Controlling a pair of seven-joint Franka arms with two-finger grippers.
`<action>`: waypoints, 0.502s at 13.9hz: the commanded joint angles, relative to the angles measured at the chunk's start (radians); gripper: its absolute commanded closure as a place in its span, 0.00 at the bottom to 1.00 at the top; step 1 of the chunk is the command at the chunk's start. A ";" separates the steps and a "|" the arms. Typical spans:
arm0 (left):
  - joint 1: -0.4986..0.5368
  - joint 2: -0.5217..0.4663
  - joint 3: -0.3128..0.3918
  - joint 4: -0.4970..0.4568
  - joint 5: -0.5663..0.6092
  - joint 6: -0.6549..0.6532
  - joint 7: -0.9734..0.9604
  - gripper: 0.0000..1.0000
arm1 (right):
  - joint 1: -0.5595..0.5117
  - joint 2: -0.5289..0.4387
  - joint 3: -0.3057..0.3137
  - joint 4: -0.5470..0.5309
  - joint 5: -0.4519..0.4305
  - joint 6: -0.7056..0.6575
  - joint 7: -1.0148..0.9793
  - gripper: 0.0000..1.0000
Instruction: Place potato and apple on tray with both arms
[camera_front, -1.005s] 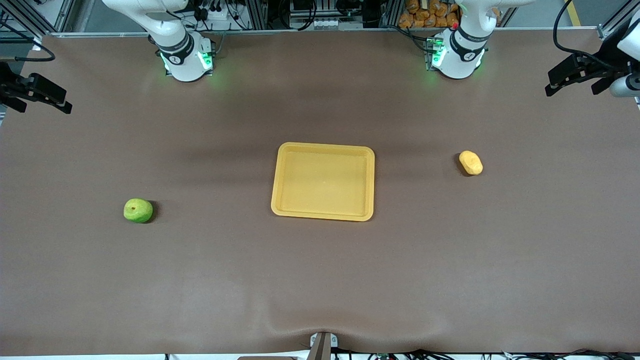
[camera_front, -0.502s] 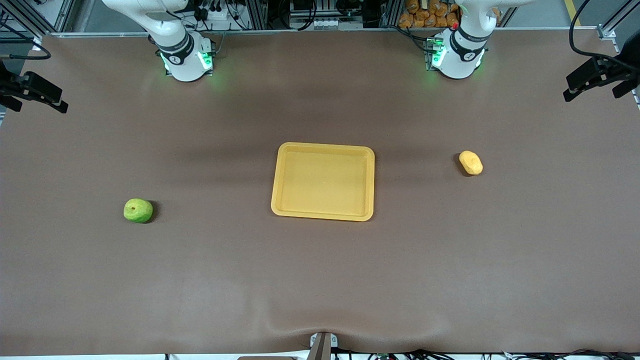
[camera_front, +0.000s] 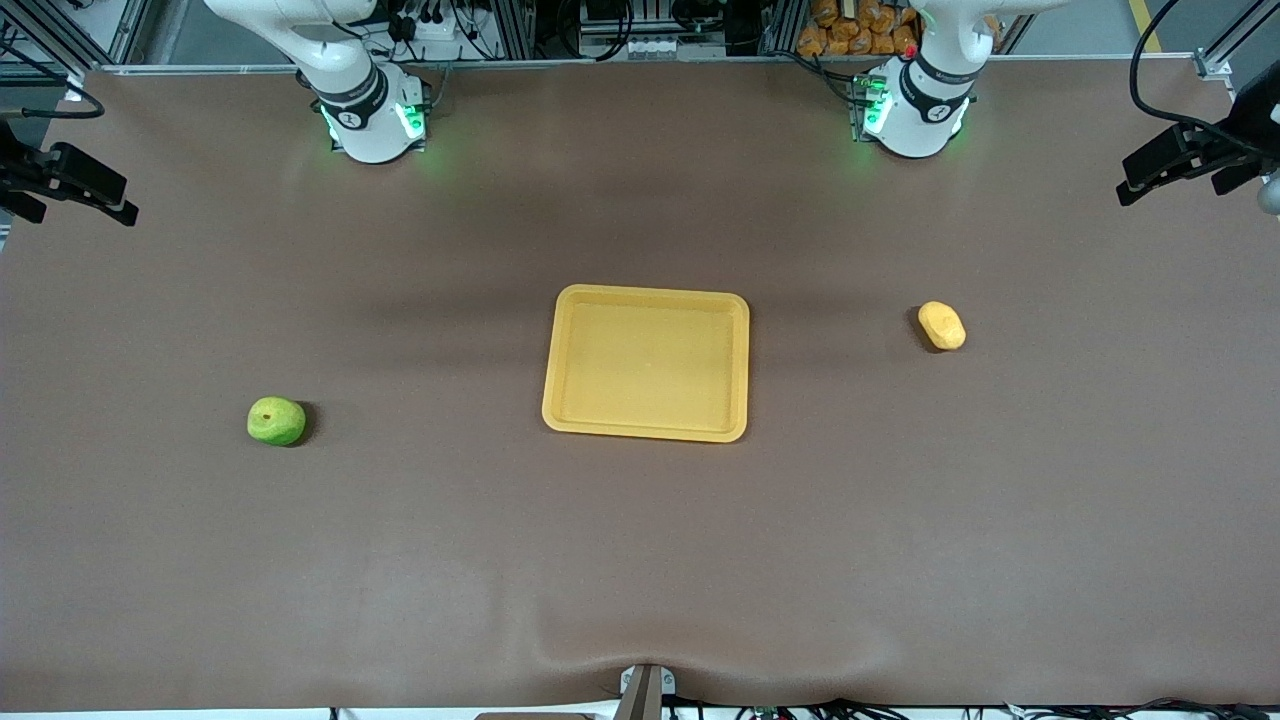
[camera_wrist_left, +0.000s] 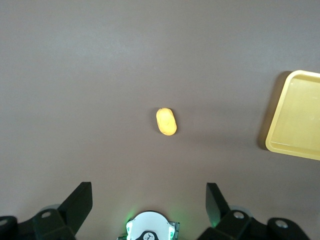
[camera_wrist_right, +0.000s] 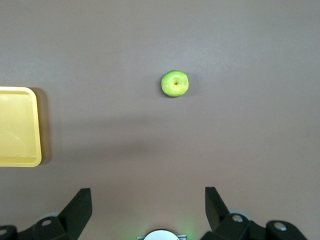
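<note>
The yellow-orange tray (camera_front: 646, 363) lies at the table's middle, with nothing on it. The yellow-tan potato (camera_front: 942, 326) lies on the table toward the left arm's end. The green apple (camera_front: 276, 421) lies toward the right arm's end, nearer the front camera than the tray. My left gripper (camera_front: 1170, 170) is up in the air over the table's left-arm end, open and empty. Its wrist view shows the potato (camera_wrist_left: 166, 121) and a corner of the tray (camera_wrist_left: 295, 120) far below the gripper (camera_wrist_left: 149, 200). My right gripper (camera_front: 70, 185) is up over the right-arm end, open and empty (camera_wrist_right: 149, 200), with the apple (camera_wrist_right: 175, 83) and the tray's edge (camera_wrist_right: 17, 127) below.
The two arm bases (camera_front: 372, 120) (camera_front: 912, 110) glow green along the table's back edge. A camera mount (camera_front: 645, 690) sits at the front edge. Brown table surface surrounds the tray on all sides.
The left gripper moved slightly out toward the table's end, then came back a little. The right gripper shifted only slightly. Potato, apple and tray have not moved.
</note>
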 joint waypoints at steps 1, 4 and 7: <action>0.003 0.000 -0.006 0.003 0.008 -0.018 -0.015 0.00 | -0.008 -0.014 0.009 -0.004 -0.019 -0.010 0.003 0.00; 0.001 0.001 -0.008 -0.005 0.007 -0.017 -0.018 0.00 | -0.007 -0.014 0.010 -0.004 -0.019 -0.010 0.009 0.00; 0.003 0.000 -0.008 -0.029 0.007 -0.008 -0.018 0.00 | -0.011 -0.014 0.009 -0.004 -0.019 -0.010 0.002 0.00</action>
